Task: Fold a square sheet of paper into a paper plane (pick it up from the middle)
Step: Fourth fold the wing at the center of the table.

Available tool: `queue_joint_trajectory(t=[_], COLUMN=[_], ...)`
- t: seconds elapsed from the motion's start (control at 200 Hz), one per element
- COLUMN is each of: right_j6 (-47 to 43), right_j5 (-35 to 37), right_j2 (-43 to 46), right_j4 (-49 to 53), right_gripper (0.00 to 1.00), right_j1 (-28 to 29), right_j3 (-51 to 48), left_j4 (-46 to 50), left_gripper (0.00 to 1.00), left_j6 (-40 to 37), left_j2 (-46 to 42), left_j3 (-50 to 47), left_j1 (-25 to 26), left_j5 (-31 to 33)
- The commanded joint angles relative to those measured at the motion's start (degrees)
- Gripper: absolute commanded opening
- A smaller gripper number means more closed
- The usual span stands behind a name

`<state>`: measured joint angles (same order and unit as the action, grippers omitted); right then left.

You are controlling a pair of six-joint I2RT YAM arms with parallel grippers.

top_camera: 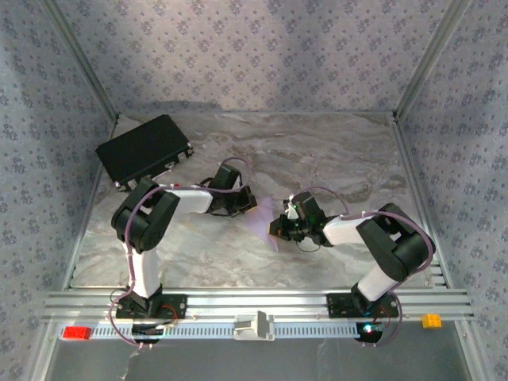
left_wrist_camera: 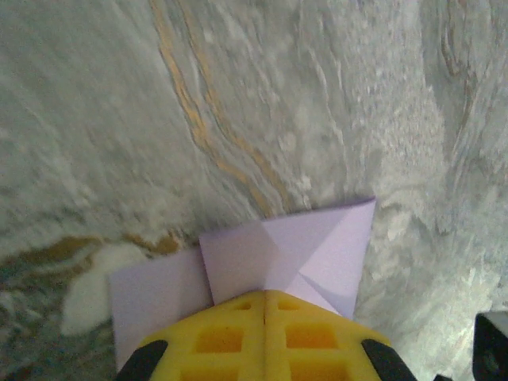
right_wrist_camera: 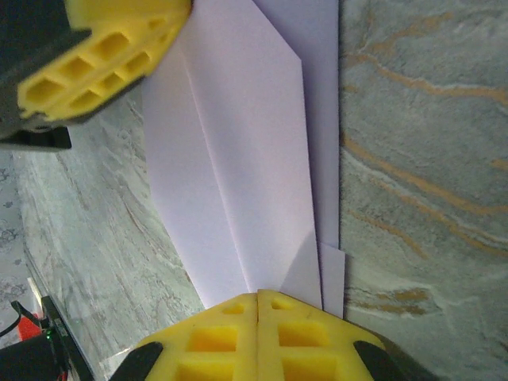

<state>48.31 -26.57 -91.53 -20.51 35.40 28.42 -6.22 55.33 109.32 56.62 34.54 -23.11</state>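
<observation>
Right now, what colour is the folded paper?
The paper is plain pale lilac, clearest in the right wrist view.

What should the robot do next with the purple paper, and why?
Probably slide the shut left gripper along the long fold to sharpen it, while the shut right gripper pins the other end. The square sheet of paper lies on the table, only partly folded. Both closed tips rest on it, and it is not yet a slim dart.
</observation>
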Motion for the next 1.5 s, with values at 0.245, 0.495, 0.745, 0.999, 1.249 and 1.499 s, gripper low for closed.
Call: queue_joint_trajectory(t=[0.245,0.495,0.745,0.999,1.249,1.499], right_j6=[-2.16,-3.12,-3.97,-4.38,-4.19,-3.09], right_j5=[1.39,0.73,0.24,0.11,0.19,-1.91], right_j2=[-0.73,-1.03,-1.09,-0.95,-0.24,2.03], right_j4=[13.22,13.44,14.01,14.98,15.0,14.53], right_gripper=[0.0,0.0,0.0,0.0,0.0,0.0], right_j1=[0.57,0.31,-0.15,-0.59,-0.81,-0.69], right_j3=[-3.03,-2.5,-1.75,-0.83,-0.75,1.79], left_j4=[4.94,5.6,6.6,2.74,-0.9,-1.86], left_gripper=[0.02,0.02,0.04,0.04,0.03,0.02], left_j6=[-2.92,-4.6,-7.58,-7.57,-4.67,-4.35], left_j2=[0.8,-2.11,-7.56,-6.91,-0.75,0.89], left_j3=[2.52,3.09,3.07,1.34,1.51,-1.98], left_j1=[-3.23,-3.51,-3.28,1.84,4.48,2.15], left_j5=[5.66,6.0,5.49,-0.44,-3.48,-2.33])
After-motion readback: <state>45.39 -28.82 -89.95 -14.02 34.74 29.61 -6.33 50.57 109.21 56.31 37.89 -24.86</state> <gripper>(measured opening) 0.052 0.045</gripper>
